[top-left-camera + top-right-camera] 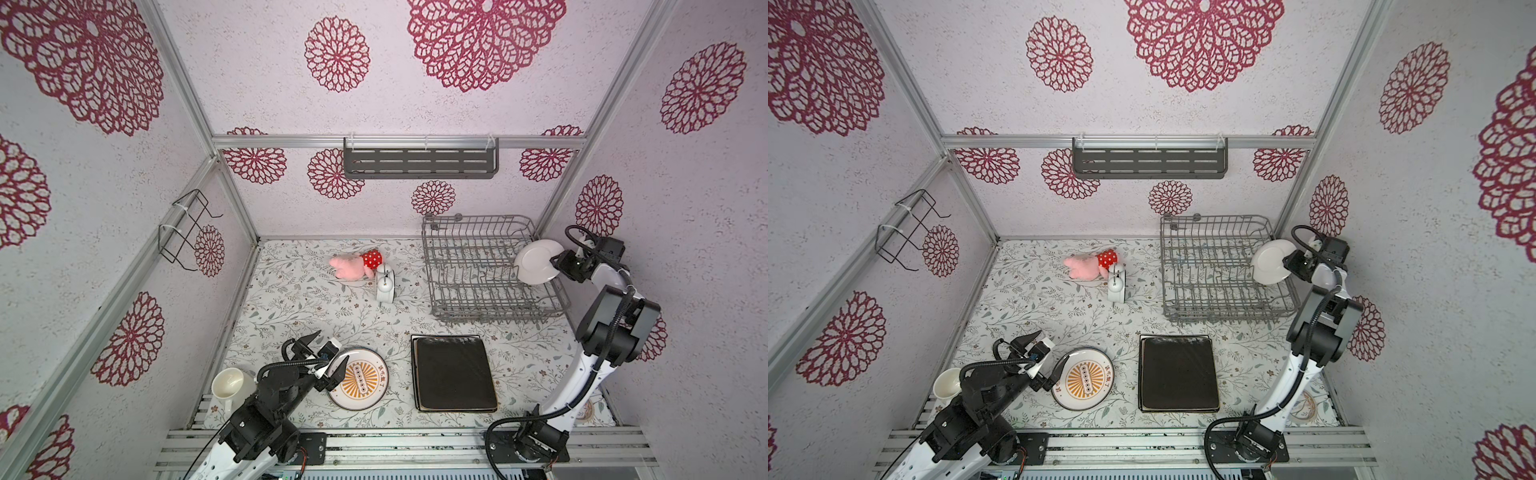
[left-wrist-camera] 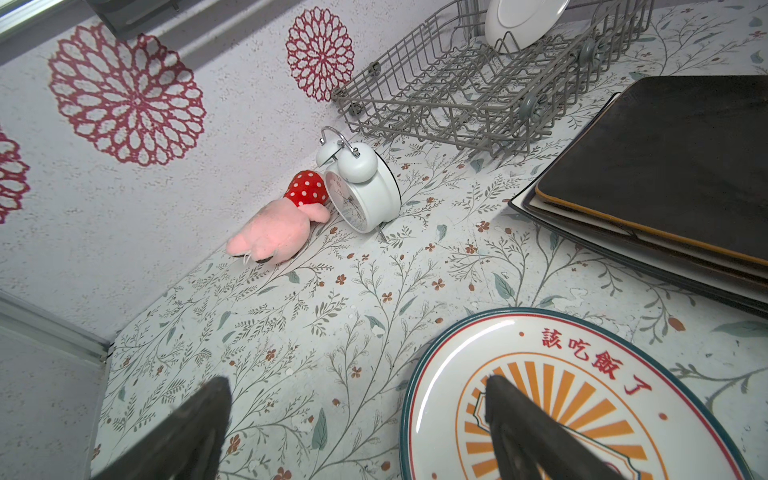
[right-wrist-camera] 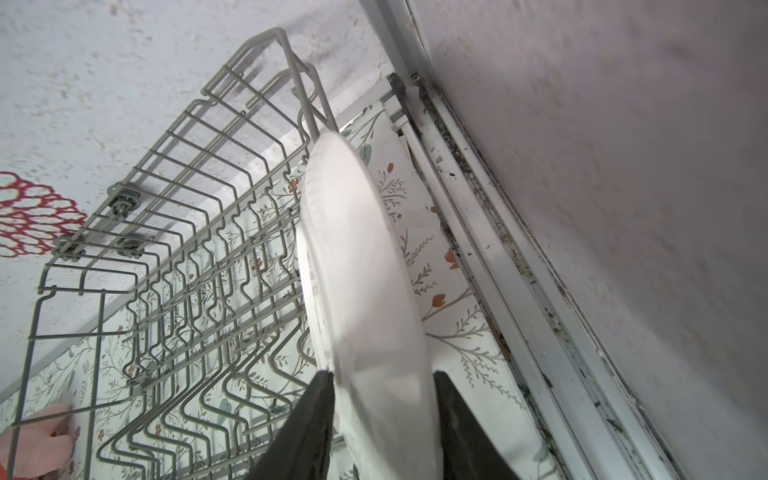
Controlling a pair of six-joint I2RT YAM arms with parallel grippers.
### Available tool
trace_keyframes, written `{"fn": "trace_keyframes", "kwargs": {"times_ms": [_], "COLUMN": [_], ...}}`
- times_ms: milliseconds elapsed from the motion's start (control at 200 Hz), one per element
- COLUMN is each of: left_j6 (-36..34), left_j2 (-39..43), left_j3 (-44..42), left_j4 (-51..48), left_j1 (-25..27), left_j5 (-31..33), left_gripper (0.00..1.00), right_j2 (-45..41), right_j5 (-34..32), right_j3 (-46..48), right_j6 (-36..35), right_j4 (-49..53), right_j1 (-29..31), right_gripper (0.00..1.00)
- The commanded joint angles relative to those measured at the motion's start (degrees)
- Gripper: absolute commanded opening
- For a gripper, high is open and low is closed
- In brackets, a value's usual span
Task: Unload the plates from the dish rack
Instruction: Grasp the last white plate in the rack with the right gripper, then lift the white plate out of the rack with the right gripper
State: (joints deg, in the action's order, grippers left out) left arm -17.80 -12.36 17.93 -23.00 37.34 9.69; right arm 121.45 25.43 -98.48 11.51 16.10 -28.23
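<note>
The grey wire dish rack (image 1: 498, 316) (image 1: 1225, 313) (image 3: 187, 249) stands at the back right. One white round plate (image 1: 536, 262) (image 1: 1271, 262) (image 3: 357, 257) stands on edge at its right end. My right gripper (image 1: 555, 264) (image 3: 382, 374) is closing on that plate's rim, one finger on each face. A round printed plate (image 1: 359, 380) (image 2: 582, 395) lies flat at the front. My left gripper (image 1: 331, 347) (image 2: 356, 380) hangs open over its left edge, holding nothing. A stack of dark square plates (image 1: 455, 372) (image 2: 673, 166) lies in front of the rack.
A white mug (image 1: 228, 384) stands at the front left beside the left arm. A white alarm clock (image 1: 385, 284) and a pink plush toy (image 1: 353, 266) sit mid-table at the back. Another round plate (image 1: 1306, 409) shows partly behind the right arm's base. The right wall is close to the rack.
</note>
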Motion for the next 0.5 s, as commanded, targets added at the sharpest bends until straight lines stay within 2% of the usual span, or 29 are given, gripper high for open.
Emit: {"fn": "trace_keyframes", "kwargs": {"times_ms": [0, 495], "left_j6": [-0.65, -0.72], "left_j2": [0.19, 2.33], "left_j3": [-0.44, -0.53], "left_j4": [1.42, 0.68], "left_j1": [-0.65, -0.61], "left_j5": [-0.29, -1.32], "left_gripper": [0.97, 0.97], "right_j2": [-2.83, -5.68], "right_j5": [2.01, 1.64], "right_j3": [-1.20, -1.35], "right_j6": [-2.48, -8.63], "right_j4": [-0.73, 2.04], "right_j1": [0.85, 4.54], "right_gripper": [0.39, 0.26]}}
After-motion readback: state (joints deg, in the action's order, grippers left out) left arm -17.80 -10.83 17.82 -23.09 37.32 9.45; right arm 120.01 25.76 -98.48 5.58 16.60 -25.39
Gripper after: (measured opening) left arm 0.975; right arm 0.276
